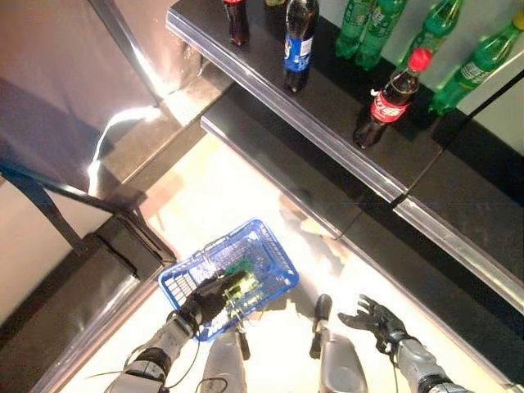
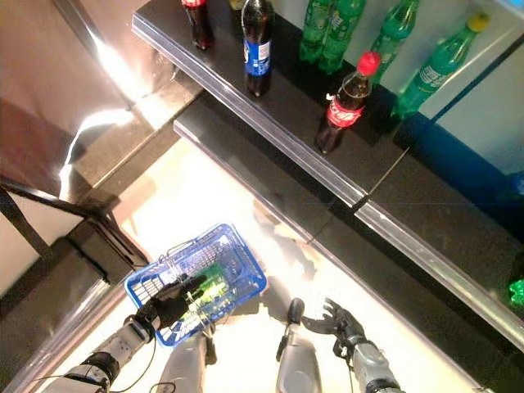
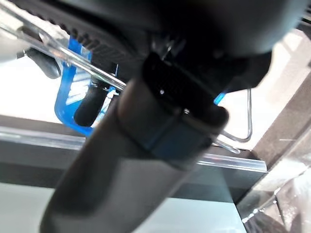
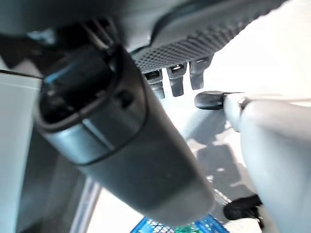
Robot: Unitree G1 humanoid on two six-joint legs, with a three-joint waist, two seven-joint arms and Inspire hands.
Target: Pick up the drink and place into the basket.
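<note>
A blue wire basket point(image 1: 274, 255) hangs low in front of me, and a green drink bottle point(image 1: 241, 278) lies inside it. My left hand point(image 1: 203, 301) is at the basket's near rim, fingers curled round its metal handle point(image 3: 249, 121). The basket's blue mesh point(image 3: 62, 94) shows past those fingers in the left wrist view. My right hand point(image 1: 378, 318) hangs to the right of the basket, apart from it, with its fingers point(image 4: 175, 80) spread and nothing in them.
A dark shelf point(image 1: 327, 131) runs across the top, with a lower shelf point(image 1: 458, 237) beneath it. On it stand a red-capped cola bottle point(image 1: 389, 102), a blue-labelled cola bottle point(image 1: 299, 45) and several green bottles point(image 1: 368, 29). A dark counter point(image 1: 74, 286) is at the left.
</note>
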